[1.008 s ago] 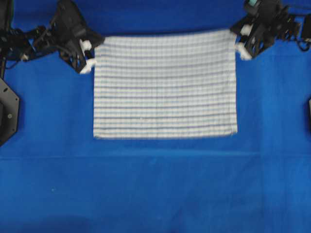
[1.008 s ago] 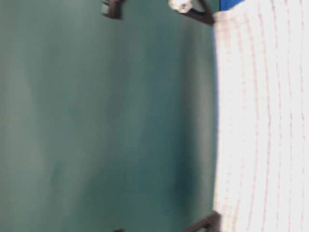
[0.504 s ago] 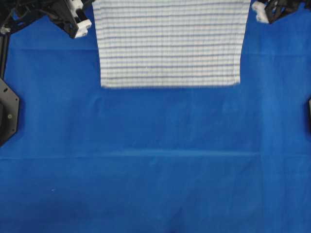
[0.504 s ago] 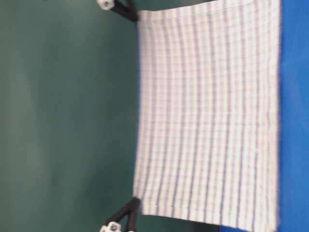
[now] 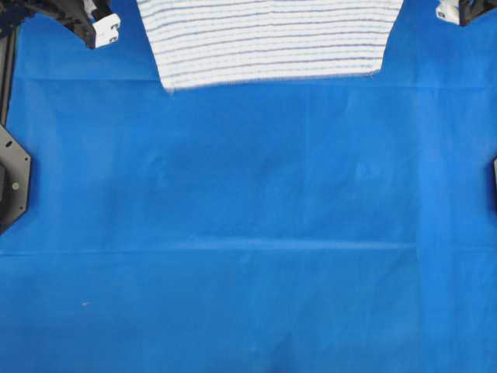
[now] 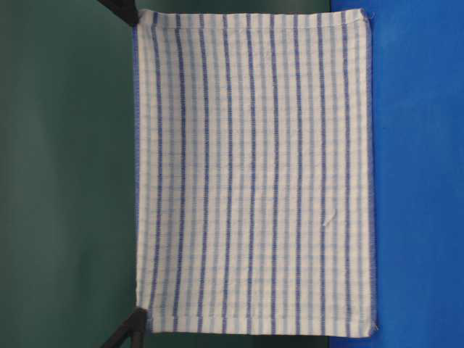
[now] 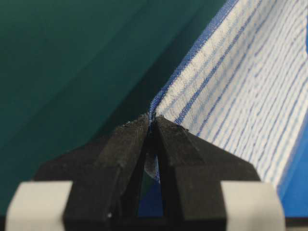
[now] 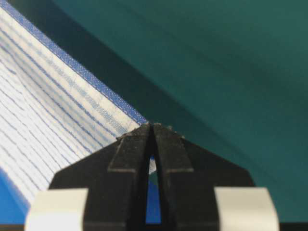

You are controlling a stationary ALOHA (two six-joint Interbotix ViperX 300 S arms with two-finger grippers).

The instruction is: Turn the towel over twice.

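Observation:
The towel (image 6: 254,174), white with dark-blue and light-blue stripes, hangs spread flat as a sheet, held by its two upper corners. My left gripper (image 7: 153,118) is shut on one upper corner, the hem pinched between the black fingertips. My right gripper (image 8: 152,125) is shut on the other corner in the same way. In the overhead view the towel (image 5: 268,39) shows as a band at the far edge, with the left arm's white fitting (image 5: 105,29) and the right arm's (image 5: 449,11) beside it. Its lower hem hangs close to the blue sheet; contact cannot be told.
A plain blue sheet (image 5: 248,233) covers the table, with a faint crease across the middle. Black mounts sit at its left edge (image 5: 12,179) and right edge (image 5: 494,183). A dark green backdrop (image 6: 65,174) stands behind the towel.
The towel lay flat on the sheet a second ago. Both grippers have since lifted its far corners straight up, so it now hangs spread out.

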